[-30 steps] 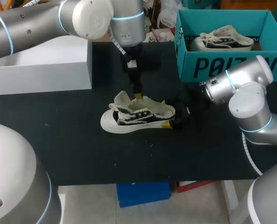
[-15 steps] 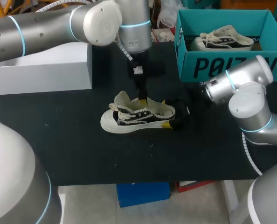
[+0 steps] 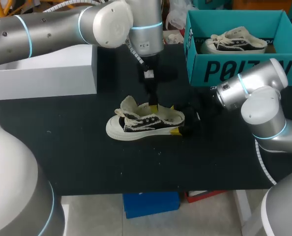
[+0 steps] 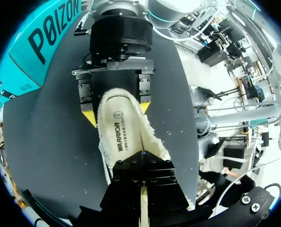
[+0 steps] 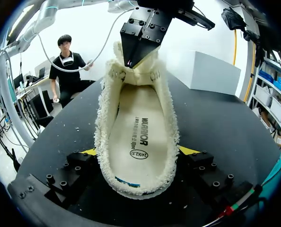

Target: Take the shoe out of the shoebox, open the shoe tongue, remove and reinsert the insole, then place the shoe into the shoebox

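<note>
A cream and black shoe (image 3: 145, 123) lies on its sole mid-table, toe to the left. My right gripper (image 3: 175, 119) is shut on its heel, a yellow tip on each side. In the right wrist view the shoe (image 5: 136, 118) sits between the right gripper's fingers (image 5: 138, 151), with the insole (image 5: 138, 137) lying flat inside. My left gripper (image 3: 153, 105) points down at a slant, shut, with its tips in the shoe's opening just behind the tongue. In the left wrist view the insole (image 4: 121, 132) lies under the left gripper (image 4: 142, 201). The teal shoebox (image 3: 234, 69) stands at the back right.
A second shoe (image 3: 237, 42) lies inside the shoebox. A white box (image 3: 47, 69) stands at the back left. The black table (image 3: 87, 162) has bare surface in front of the shoe up to its front edge.
My left arm has shifted to the right, bringing its shut gripper over and down into the shoe's opening. The right arm and the shoe have stayed put.
</note>
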You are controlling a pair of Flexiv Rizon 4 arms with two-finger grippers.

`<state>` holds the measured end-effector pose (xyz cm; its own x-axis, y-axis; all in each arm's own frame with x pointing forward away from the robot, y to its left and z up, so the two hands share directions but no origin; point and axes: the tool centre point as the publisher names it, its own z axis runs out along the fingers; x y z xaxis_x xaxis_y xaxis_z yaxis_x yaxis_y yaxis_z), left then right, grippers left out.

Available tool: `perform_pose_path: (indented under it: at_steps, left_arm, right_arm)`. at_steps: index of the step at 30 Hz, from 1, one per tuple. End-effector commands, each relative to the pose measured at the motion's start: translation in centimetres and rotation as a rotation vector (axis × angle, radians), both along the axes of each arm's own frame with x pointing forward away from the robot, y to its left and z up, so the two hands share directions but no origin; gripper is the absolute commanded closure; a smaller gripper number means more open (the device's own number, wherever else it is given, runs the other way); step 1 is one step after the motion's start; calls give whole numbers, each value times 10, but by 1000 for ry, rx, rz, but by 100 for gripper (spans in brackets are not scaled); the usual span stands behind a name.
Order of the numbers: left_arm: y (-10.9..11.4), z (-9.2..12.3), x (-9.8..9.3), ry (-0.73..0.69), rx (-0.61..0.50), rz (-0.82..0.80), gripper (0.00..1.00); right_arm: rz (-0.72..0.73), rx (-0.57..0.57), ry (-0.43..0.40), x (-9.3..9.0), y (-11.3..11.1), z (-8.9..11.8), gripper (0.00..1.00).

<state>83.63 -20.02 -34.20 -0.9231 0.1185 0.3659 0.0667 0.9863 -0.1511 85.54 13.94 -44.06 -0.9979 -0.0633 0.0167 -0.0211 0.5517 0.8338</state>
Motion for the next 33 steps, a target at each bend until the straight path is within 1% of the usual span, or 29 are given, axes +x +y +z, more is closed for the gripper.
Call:
perform_pose_path:
  at_steps: [1, 9, 19, 25, 33]
  left_arm:
    - [-2, -3, 5, 8, 1, 5, 100]
    - [-1, -20, 5, 43, 15, 25, 100]
    - [-7, -37, -7, 79, 18, 19, 100]
    - [-11, -44, -14, 83, 28, 22, 100]
    - [-14, -60, -23, 86, 46, 46, 100]
  right_arm:
    - [-2, -2, 1, 2, 0, -3, 100]
    - [-2, -2, 1, 2, 0, -3, 100]
    - [-2, -2, 1, 2, 0, -3, 100]
    - [-2, -2, 1, 2, 0, -3, 100]
    - [-2, -2, 1, 2, 0, -3, 100]
